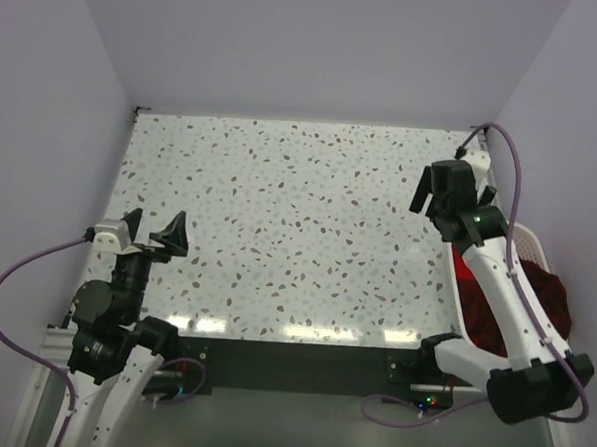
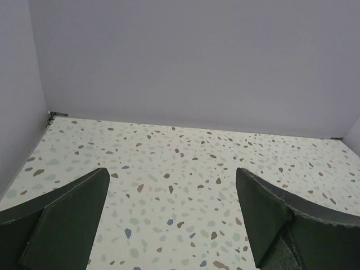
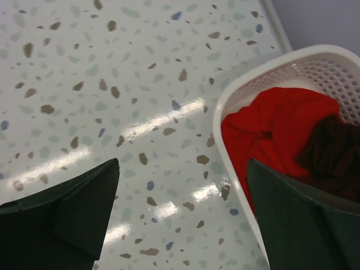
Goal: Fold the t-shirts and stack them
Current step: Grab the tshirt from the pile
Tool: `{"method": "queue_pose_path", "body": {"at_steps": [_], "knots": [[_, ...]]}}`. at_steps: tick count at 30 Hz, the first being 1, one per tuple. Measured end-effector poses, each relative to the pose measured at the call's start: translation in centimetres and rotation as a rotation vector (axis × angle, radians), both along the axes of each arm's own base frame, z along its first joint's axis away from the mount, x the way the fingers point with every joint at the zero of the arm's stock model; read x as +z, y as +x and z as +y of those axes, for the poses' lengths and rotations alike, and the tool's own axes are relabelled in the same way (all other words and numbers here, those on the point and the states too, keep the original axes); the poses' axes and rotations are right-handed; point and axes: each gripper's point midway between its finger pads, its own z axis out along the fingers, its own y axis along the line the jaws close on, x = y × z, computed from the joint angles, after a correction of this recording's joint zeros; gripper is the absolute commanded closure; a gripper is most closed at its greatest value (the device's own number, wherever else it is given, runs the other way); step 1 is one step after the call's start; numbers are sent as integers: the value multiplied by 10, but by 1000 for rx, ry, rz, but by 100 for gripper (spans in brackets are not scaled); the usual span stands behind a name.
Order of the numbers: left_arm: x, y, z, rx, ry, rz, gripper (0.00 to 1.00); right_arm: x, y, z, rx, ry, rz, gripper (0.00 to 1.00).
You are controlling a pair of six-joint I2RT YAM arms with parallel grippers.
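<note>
Step in hand: The start of the job, by the look of it. No shirt lies out on the table, and nothing is folded or stacked.
T-shirts: All in the white mesh basket, bunched. A bright red t-shirt fills the side nearest the table. A dark maroon t-shirt is heaped on the basket's far side, touching the red one.
Right gripper: Spread wide and holding nothing. It hangs over the table just beside the basket rim, with both fingers still outside the basket.
Left gripper: Also spread wide and empty, far across the table from the basket.
Next move: Probably the right arm dips into the basket and pinches a fold of the red shirt. It must then lift the shirt over the rim to the table beside the basket, where both arms can spread it.
In the way: The basket's wall has to be cleared on the way out. The maroon shirt may drag along with the red, since the two lie pressed together. Seen from above, the right arm itself covers part of the basket.
Also around: Purple cables loop off both arms, and plain pale walls close in the table on the sides away from the basket.
</note>
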Motion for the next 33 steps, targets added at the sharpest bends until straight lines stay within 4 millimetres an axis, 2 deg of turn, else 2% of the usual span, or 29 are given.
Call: {"method": "queue_pose_path", "body": {"at_steps": [3, 6, 11, 13, 16, 21, 24, 27, 28, 30, 31, 32, 33], "knots": [[-2, 0, 0, 4, -2, 2, 0, -17, 7, -27, -172, -82, 103, 1], [-3, 0, 0, 3, -5, 2, 0, -33, 4, -70, -396, -143, 191, 1], [-1, -2, -1, -4, -10, -7, 0, -56, -31, -152, -790, -139, 279, 1], [0, -3, -1, -8, -12, -10, 0, -59, -48, -175, -921, -121, 274, 1], [0, -4, -2, -14, -14, -14, 0, -63, -65, -195, -1048, -112, 257, 1], [0, -5, -4, -24, -15, -15, 0, -84, -85, -209, -1134, -96, 290, 1], [1, -5, -4, -24, -16, -16, 0, -101, -94, -216, -1168, -80, 328, 7], [1, -5, -4, -22, -14, -17, 0, -121, -103, -216, -1170, -68, 369, 28], [1, -5, -4, -22, -14, -17, 0, -126, -105, -214, -1164, -68, 379, 42], [0, -5, -4, -22, -14, -15, 0, -135, -108, -211, -1145, -66, 403, 58], [-1, -5, -4, -22, -13, -14, 0, -137, -108, -210, -1137, -61, 407, 85], [-1, -4, -4, -22, -13, -13, 0, -137, -108, -210, -1130, -61, 409, 99], [-2, -4, -4, -21, -12, -10, 0, -136, -106, -210, -1133, -56, 395, 100]]}}
